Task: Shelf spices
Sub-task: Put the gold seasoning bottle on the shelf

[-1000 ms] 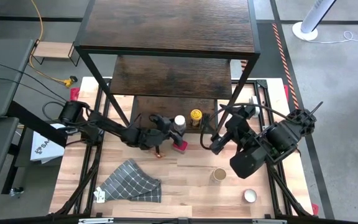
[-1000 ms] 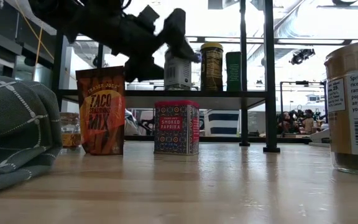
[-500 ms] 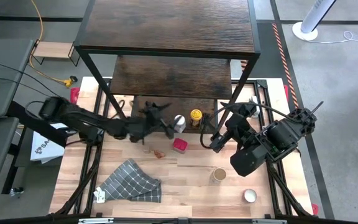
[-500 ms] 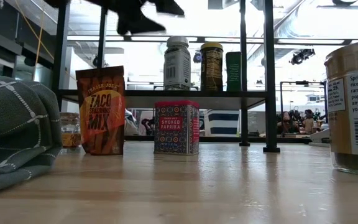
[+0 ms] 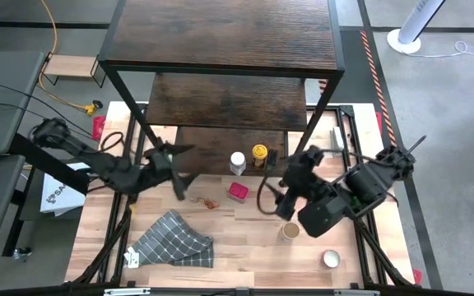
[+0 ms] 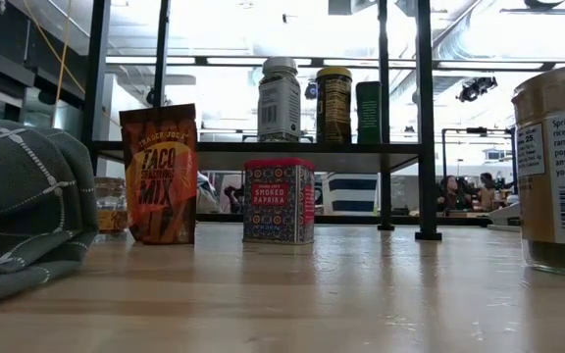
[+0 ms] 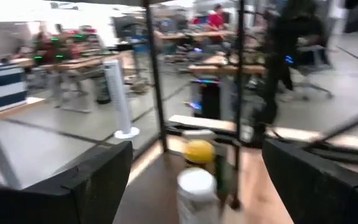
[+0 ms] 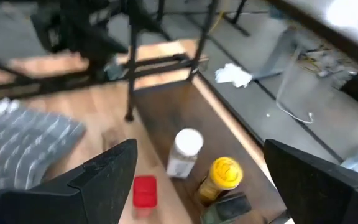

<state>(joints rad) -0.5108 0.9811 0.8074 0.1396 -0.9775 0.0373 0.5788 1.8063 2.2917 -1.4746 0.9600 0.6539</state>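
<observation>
The shelf (image 5: pixel 220 37) is a tall dark-wood unit on a black frame at the table's far side. On its lowest board (image 6: pixel 263 155) stand a white-lidded jar (image 5: pixel 237 162), a yellow-lidded bottle (image 5: pixel 259 154) and a dark green container (image 6: pixel 368 113). In front of it, a red tin (image 5: pixel 238 191), a taco-mix pouch (image 6: pixel 160 175) and a small jar (image 6: pixel 111 206) stand on the table. A tan-lidded jar (image 5: pixel 290 232) and a white-lidded one (image 5: pixel 330 259) stand nearer. My left gripper (image 5: pixel 184 171) hangs open left of the shelf's jars. My right gripper (image 5: pixel 278 187) hangs open right of the red tin.
A grey checked cloth (image 5: pixel 175 240) lies bunched near the table's near-left corner. The shelf's black legs (image 6: pixel 426 118) stand on the tabletop around the lowest board. A small light-wood stand (image 5: pixel 71 67) sits off the table at far left. People show in the room beyond.
My left gripper was around the white-lidded jar on the lowest board; it has come off it, risen, and drawn back toward the table's left edge. The jar stays upright on the board. My right gripper has shifted a little toward the near edge.
</observation>
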